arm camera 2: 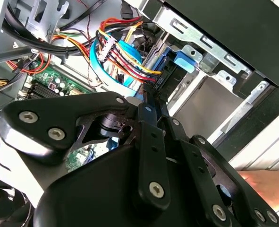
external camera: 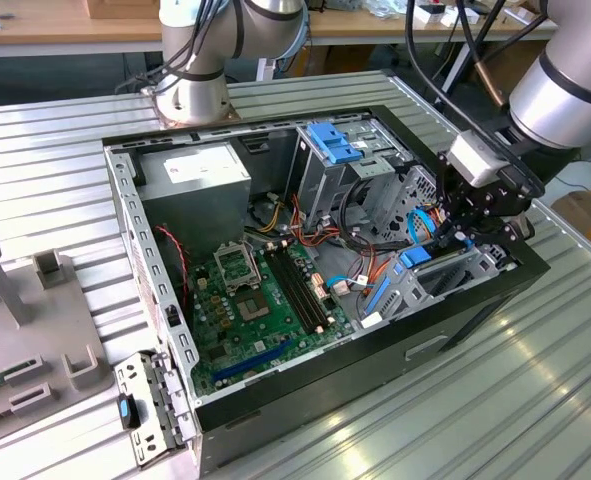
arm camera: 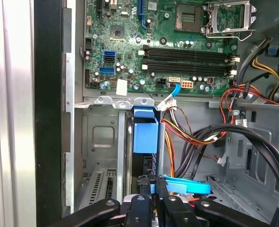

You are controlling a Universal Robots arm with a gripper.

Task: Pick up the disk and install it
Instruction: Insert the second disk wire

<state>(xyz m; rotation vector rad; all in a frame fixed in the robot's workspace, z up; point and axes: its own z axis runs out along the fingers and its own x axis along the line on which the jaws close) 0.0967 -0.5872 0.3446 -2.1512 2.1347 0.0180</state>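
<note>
Hand (arm camera: pixel 151 187) clenched empty against disk (arm camera: pixel 145 135), edge-up in bay beside motherboard (arm camera: pixel 163 42); label print unreadable

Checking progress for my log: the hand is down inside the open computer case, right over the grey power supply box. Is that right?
Not quite. The hand is down inside the open computer case, but at the blue-framed disk in the drive bay, as the exterior view shows.

Black tool (external camera: pixel 462 236) (silver screws), grey arm (external camera: pixel 565 95)
</note>
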